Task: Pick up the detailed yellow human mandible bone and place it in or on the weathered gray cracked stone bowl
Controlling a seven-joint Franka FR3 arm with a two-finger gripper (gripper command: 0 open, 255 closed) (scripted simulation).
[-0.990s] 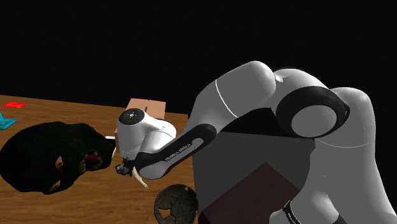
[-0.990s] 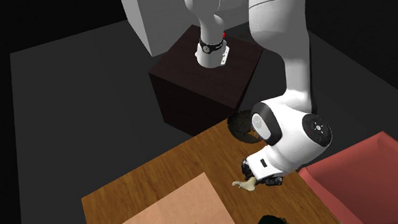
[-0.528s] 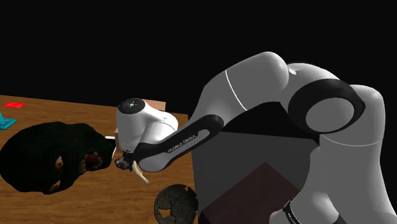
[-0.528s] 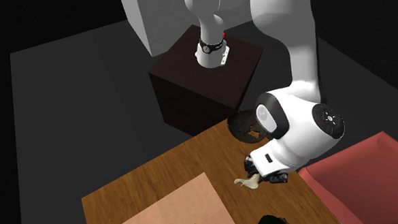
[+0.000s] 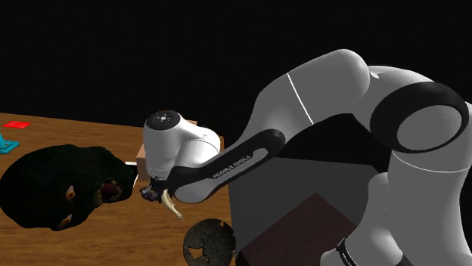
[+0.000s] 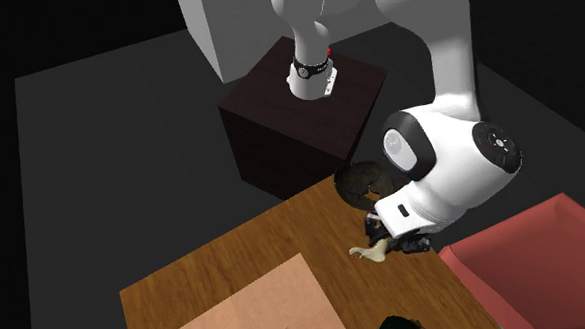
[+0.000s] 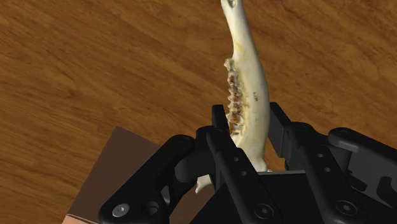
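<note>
gripper [image 7: 249,127]: clamped on pale-yellow mandible [image 7: 245,70], above the wooden table [image 7: 95,63]
bowl [image 5: 208,242]: table corner beside stand [image 6: 302,109]

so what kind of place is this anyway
Hard to say: a sparse rendered indoor spot, maybe a living room. A wooden table stands on a dark grey floor, a red sofa-like block beside it, with a black area beyond.

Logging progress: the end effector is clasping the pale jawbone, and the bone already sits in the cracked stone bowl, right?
Partly wrong. The end effector is clasping the jawbone, but the shoulder view shows the bone apart from the stone bowl, over the wooden table.
</note>
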